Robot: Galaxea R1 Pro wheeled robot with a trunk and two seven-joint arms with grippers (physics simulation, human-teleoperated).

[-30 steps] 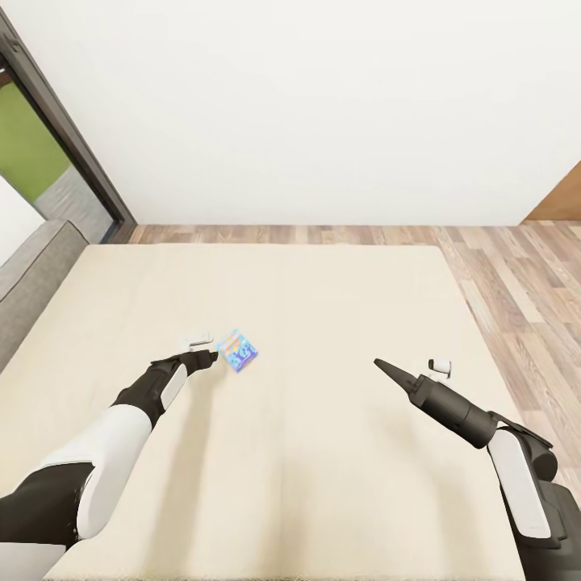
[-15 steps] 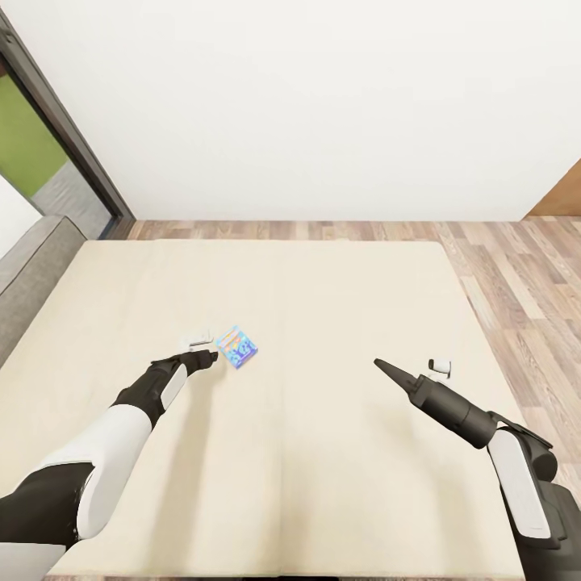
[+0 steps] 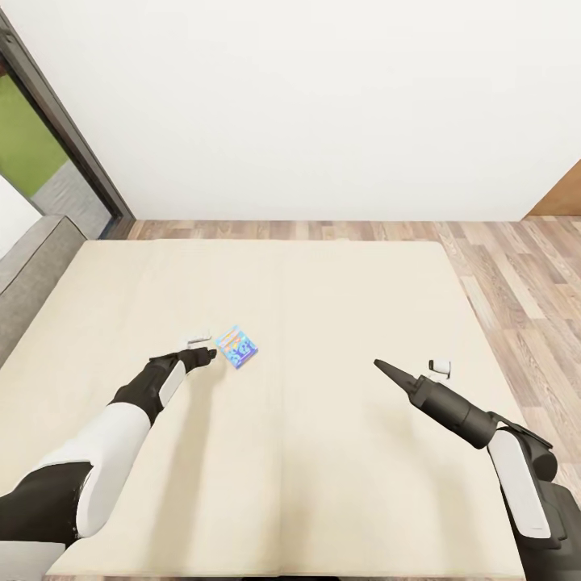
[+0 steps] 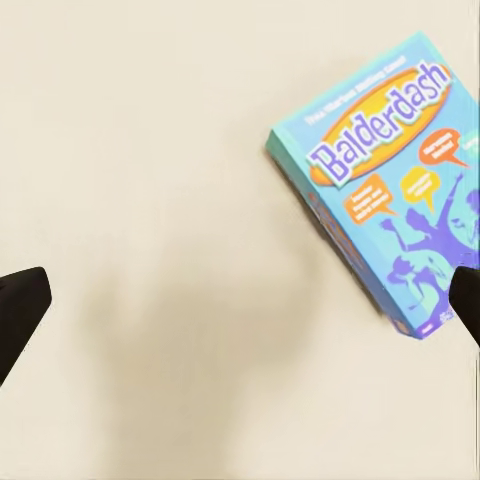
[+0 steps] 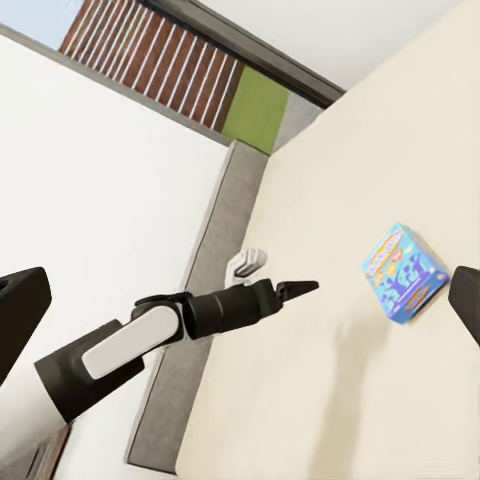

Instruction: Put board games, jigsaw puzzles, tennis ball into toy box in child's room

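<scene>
**Left pincer poised beside the blue game on the bed**

The step in hand is judged to be the pick-up of the small game (image 3: 238, 348), which lies flat on the bed (image 3: 323, 452) just beyond and slightly to the right of the left pincer (image 3: 203, 345). The pincer is held spread wide, nothing between its dark fingertips (image 4: 20, 305); the game is off-centre, close to one fingertip. A sideways shift is called for, then a descent and a closing across the box's narrow edges. The box is a thin, glossy printed carton with crisp corners; the mattress is plain, matte beige. The right pincer (image 3: 413, 370) is released, well apart from the game.
</scene>
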